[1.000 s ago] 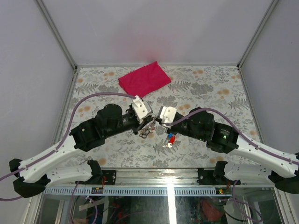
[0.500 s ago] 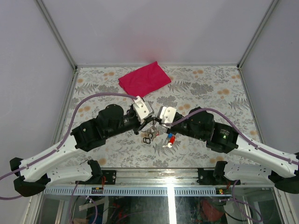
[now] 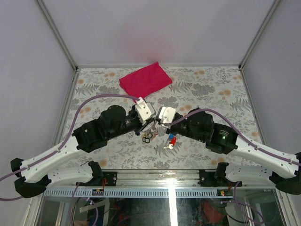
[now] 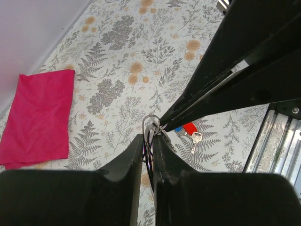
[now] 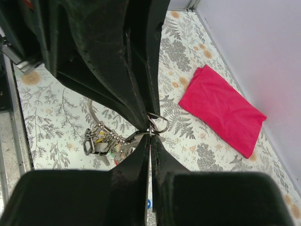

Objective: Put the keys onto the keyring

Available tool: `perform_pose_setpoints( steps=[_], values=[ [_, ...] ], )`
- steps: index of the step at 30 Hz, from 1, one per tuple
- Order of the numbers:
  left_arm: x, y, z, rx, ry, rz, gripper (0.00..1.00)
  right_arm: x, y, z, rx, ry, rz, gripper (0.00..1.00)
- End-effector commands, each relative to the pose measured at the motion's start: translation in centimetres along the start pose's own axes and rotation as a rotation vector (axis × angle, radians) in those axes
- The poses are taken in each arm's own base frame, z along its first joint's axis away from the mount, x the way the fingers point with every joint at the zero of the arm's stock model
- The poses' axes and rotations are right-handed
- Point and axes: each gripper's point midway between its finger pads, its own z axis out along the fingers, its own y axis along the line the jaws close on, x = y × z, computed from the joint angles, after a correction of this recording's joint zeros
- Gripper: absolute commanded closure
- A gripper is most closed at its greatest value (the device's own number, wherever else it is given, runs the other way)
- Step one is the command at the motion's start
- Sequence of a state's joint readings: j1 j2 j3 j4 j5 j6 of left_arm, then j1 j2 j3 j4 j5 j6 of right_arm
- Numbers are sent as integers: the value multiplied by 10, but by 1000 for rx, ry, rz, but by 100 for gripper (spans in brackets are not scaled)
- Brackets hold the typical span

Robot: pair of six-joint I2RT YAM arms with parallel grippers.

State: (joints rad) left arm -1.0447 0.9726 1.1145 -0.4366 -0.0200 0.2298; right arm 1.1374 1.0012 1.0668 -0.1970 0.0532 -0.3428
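The keyring [image 3: 147, 136] hangs well above the table's middle, a thin silver ring with a bunch of metal and black-framed charms [image 5: 101, 141] below it. My left gripper [image 3: 151, 126] is shut on the ring; in the left wrist view its fingertips [image 4: 148, 137] pinch the wire loop [image 4: 151, 116]. My right gripper [image 3: 158, 125] faces it, shut, with its tips [image 5: 150, 137] touching the ring beside the left fingers. The keys [image 3: 171, 141], one red-headed [image 4: 189, 127] and one blue-headed, lie together on the table just right of the grippers.
A folded magenta cloth [image 3: 145, 79] lies at the back of the flowered table. A metal rail [image 3: 164, 176] runs along the near edge between the arm bases. Walls and frame posts close in the left, right and back.
Both grippers have edged slightly closer at the ring, and the hanging bunch has swung a little. The red and blue keys have not moved.
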Motion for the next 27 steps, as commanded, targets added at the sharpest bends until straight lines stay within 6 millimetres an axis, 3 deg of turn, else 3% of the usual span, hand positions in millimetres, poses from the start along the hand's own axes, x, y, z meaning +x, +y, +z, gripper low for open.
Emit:
perform_pose_setpoints(
  steps=[1, 10, 19, 27],
  values=[
    [-39, 1, -6, 0, -125, 16, 100, -20, -19, -2, 88, -37, 16, 100],
    [-33, 2, -5, -7, -104, 21, 100, -27, -24, -7, 112, -55, 45, 100],
    [-27, 7, -2, -37, -75, 26, 100, -39, -16, -11, 60, -109, 56, 100],
    [-26, 6, -1, -34, -66, 26, 100, -37, -19, -11, 79, -96, 69, 100]
  ],
)
